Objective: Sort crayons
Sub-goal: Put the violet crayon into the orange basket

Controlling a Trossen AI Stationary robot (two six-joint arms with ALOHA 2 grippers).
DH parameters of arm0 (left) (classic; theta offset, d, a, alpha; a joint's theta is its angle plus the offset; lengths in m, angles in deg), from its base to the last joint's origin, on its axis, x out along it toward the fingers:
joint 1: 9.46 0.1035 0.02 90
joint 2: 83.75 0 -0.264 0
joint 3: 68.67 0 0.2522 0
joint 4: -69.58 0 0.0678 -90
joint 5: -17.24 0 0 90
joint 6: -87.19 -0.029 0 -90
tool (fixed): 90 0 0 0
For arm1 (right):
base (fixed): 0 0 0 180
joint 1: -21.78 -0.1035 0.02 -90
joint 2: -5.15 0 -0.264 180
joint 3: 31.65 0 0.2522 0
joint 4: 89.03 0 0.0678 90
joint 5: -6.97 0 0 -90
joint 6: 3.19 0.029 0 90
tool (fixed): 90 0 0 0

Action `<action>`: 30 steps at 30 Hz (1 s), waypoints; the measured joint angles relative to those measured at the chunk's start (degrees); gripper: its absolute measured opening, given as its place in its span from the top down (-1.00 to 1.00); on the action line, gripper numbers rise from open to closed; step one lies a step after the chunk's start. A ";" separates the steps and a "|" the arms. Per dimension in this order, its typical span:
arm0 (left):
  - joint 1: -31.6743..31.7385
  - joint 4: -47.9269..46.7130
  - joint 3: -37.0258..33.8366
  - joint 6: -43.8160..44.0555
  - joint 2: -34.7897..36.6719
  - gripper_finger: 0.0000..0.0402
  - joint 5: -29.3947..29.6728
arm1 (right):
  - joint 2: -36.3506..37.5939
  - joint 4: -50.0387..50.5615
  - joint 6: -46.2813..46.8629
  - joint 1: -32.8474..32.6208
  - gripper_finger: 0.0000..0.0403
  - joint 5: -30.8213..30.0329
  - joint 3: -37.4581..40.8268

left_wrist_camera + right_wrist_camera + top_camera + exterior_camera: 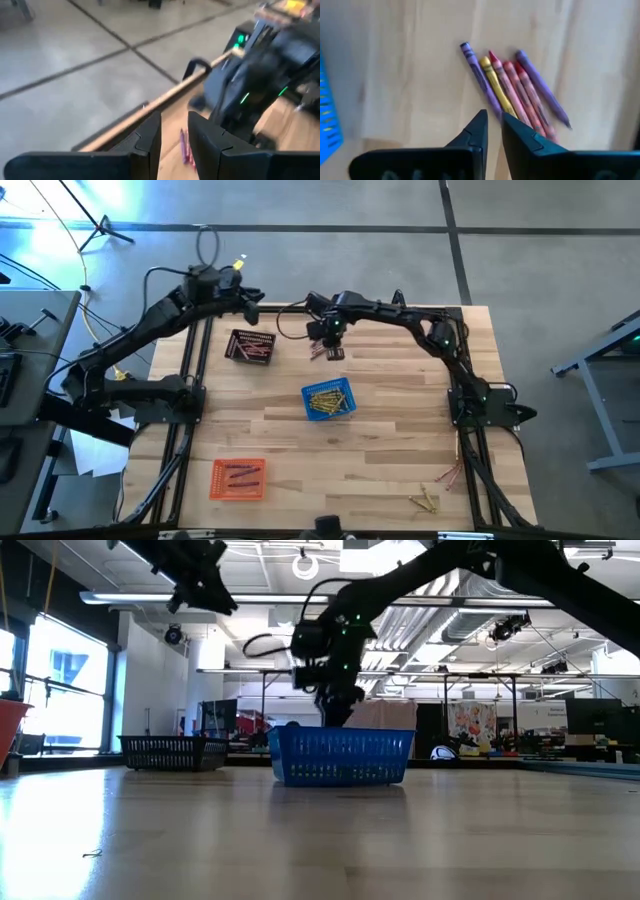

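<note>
Grey concrete floor (pixel 330 205) surrounds the wooden table (pixel 400 450); bright windows (pixel 60 680) and ceiling ducts (pixel 470 620) lie behind.

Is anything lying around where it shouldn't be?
Yes. Some loose crayons lie at the table's near right corner, outside every basket. Another small bunch lies on bare wood under the right pincer.

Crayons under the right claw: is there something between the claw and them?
Nothing visible is in the way. The right claw hangs directly above the small cluster of crayons, which lie side by side on the bare wooden table. The blue basket stands apart from them, to one side.
</note>
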 joint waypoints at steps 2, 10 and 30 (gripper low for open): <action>-0.96 -1.06 0.00 -0.29 -2.19 0.58 -0.01 | 2.21 2.47 2.56 0.11 0.84 -0.88 0.00; -5.57 -2.36 0.00 -4.40 -11.86 0.58 -0.03 | 12.90 19.13 13.19 -0.04 0.92 -2.55 0.00; -20.77 -3.05 0.00 -13.90 -32.48 0.58 0.17 | 30.51 30.85 29.69 -5.64 0.92 -11.86 -0.01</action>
